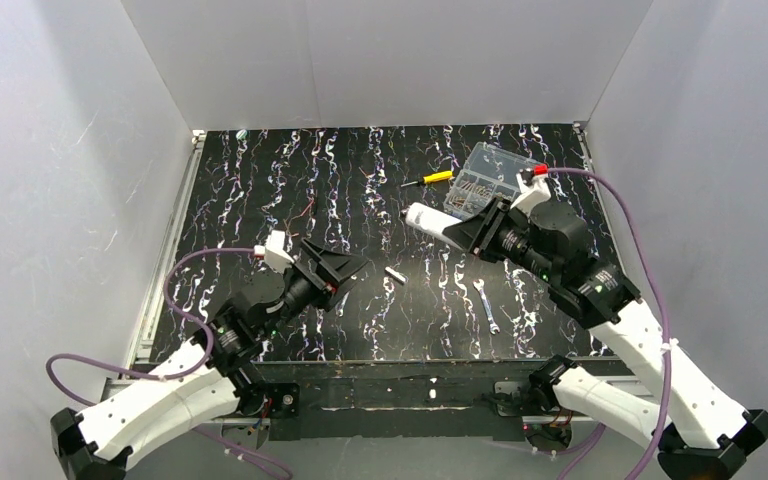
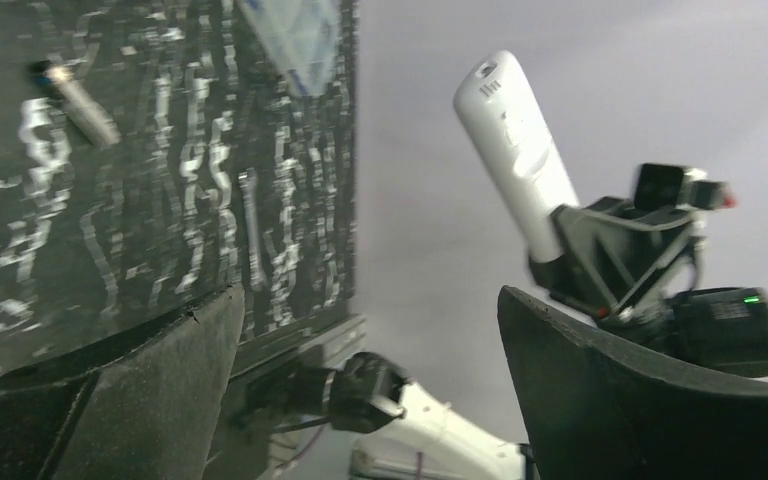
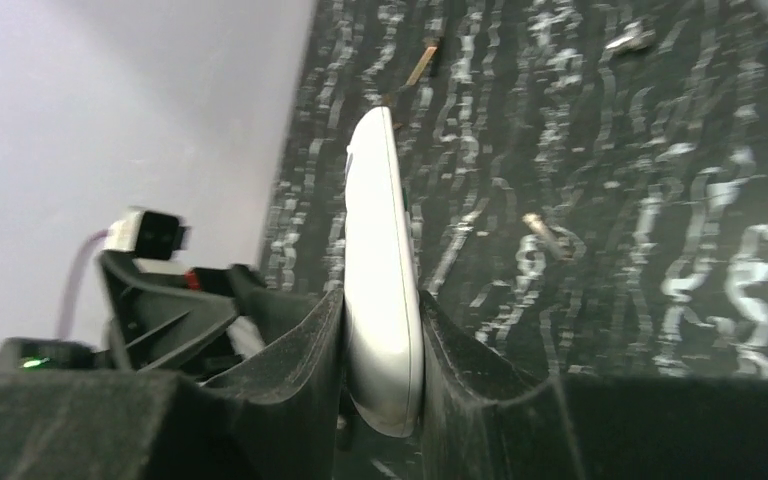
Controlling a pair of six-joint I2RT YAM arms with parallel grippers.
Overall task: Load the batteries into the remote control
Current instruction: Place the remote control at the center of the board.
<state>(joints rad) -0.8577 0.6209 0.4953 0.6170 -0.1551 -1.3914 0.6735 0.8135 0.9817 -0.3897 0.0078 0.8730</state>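
Your right gripper (image 3: 382,300) is pinching the remote control (image 3: 380,200) by one end, with a finger pressed against either side. The rest of the white handset sticks out past the fingertips. The left wrist view shows it raised off the table (image 1: 290,190), seen against the pale wall. From above, its free end reaches just past the left side of the clear compartment box (image 1: 490,172), and the gripper itself sits at the near-left corner of that box.

Your left gripper (image 2: 367,292) is spread wide, its black fingers (image 2: 150,400) well apart with nothing between them. It sits well to the left of the box and nearer to the arm bases, pointing toward the middle of the table.

You can see only one battery (image 1: 394,273). It lies loose on the black marbled surface, left of the box and nearer to you, between the two grippers and touching neither.

The yellow-handled screwdriver (image 1: 430,179) lies just beside the box's left edge. The flat silver wrench (image 1: 487,305) lies on the near side of the box, well apart from it and close to the right arm.
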